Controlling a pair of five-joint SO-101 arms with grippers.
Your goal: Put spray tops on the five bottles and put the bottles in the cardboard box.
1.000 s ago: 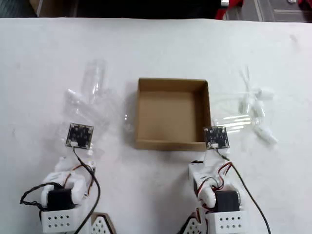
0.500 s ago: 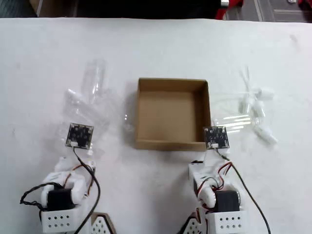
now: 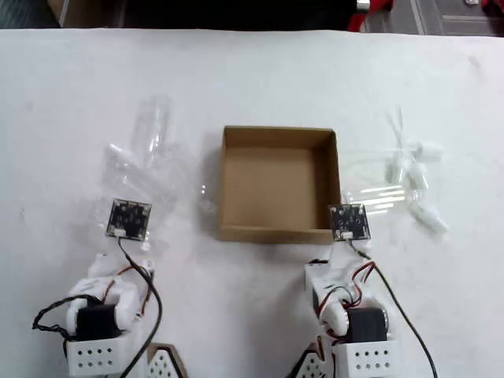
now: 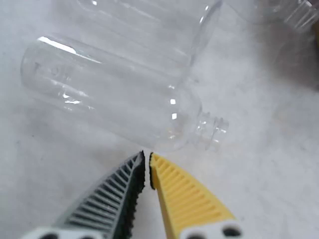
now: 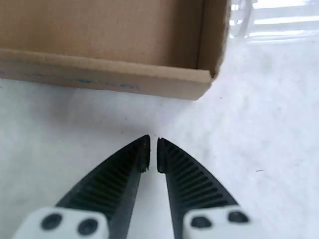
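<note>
1. The white table (image 3: 252,71) carries everything, and by the look of it the job has not started.
2. The cardboard box (image 3: 276,185) sits in the middle, open side up, with nothing inside; all the bottles have yet to go in.
3. The clear bottles (image 3: 150,138) lie on the table, on both sides of the box. Their number is hard to make out. The nearest bottle (image 4: 114,99) on the left lies on its side with its threaded neck (image 4: 212,132) bare, so no top is fitted.
4. The white spray tops (image 3: 413,169) lie scattered right of the box, close to the bottles there.
5. The left gripper (image 4: 147,164) hangs just beside that bottle, jaws together and holding nothing.
6. The right gripper (image 5: 153,149) sits near the box's front corner, jaws almost together and holding nothing.
</note>
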